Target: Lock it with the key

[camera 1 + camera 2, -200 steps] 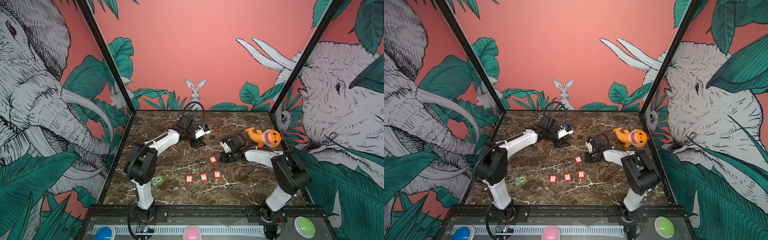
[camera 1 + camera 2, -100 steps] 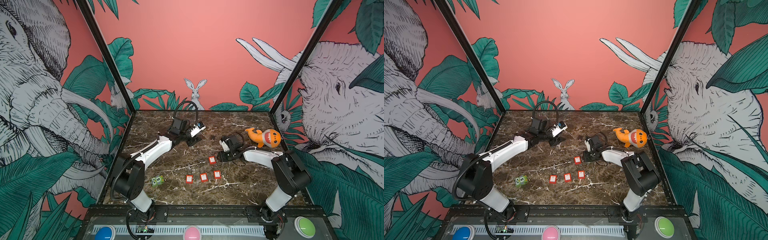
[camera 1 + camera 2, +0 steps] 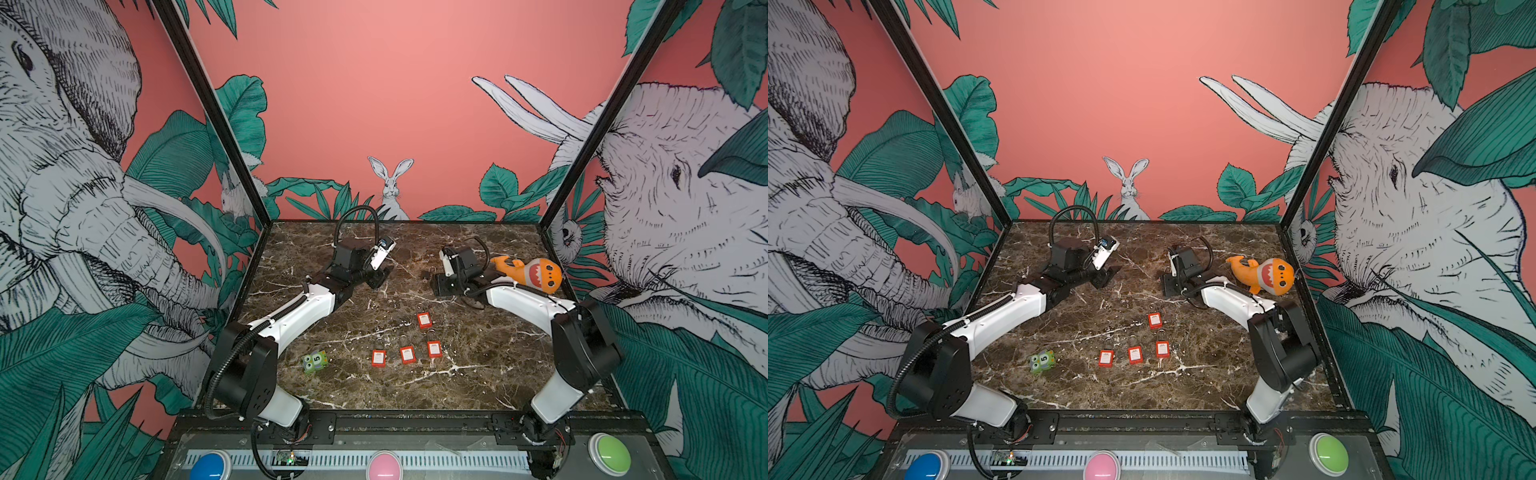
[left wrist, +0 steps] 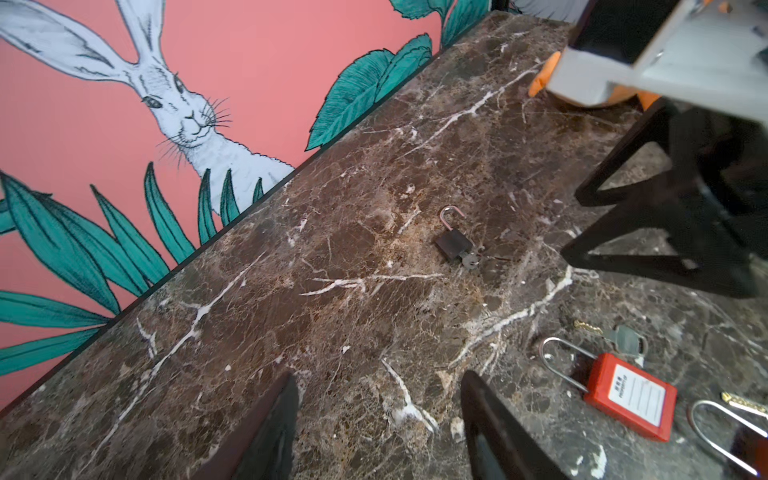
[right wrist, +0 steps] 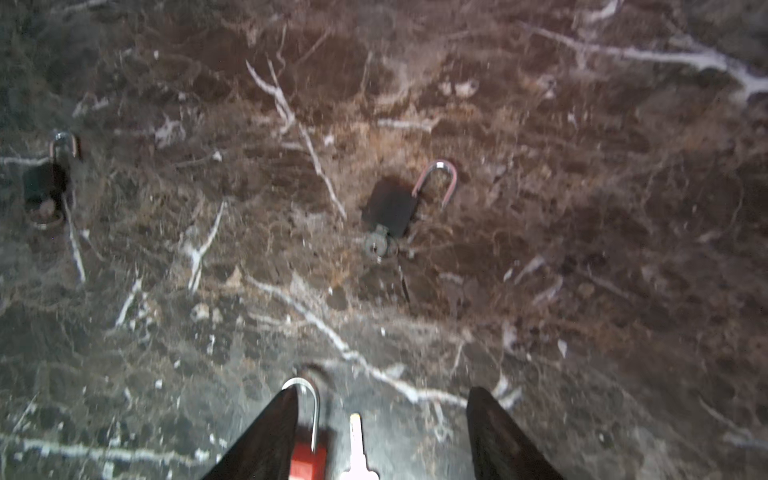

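A small dark padlock (image 5: 392, 203) lies on the marble with its shackle open and a key (image 5: 376, 245) in its keyhole; it also shows in the left wrist view as a padlock (image 4: 453, 243). My right gripper (image 5: 384, 391) is open above the table. Beneath it lie a red padlock (image 5: 307, 455), beside one finger, and a loose pale key (image 5: 357, 440). My left gripper (image 4: 379, 376) is open and empty, some way from the dark padlock. In both top views the left gripper (image 3: 380, 277) and the right gripper (image 3: 434, 284) face each other at the back of the table.
A second dark padlock (image 5: 45, 183) lies farther off. Several red padlocks (image 3: 407, 354) lie mid-table, one (image 4: 627, 395) with a key (image 4: 623, 338) beside it. An orange shark plush (image 3: 536, 272) sits back right and a green toy (image 3: 315, 361) front left.
The left arm has swung its elbow out to the left and drawn its gripper back a little. The right gripper has opened and moved toward the back of the table.
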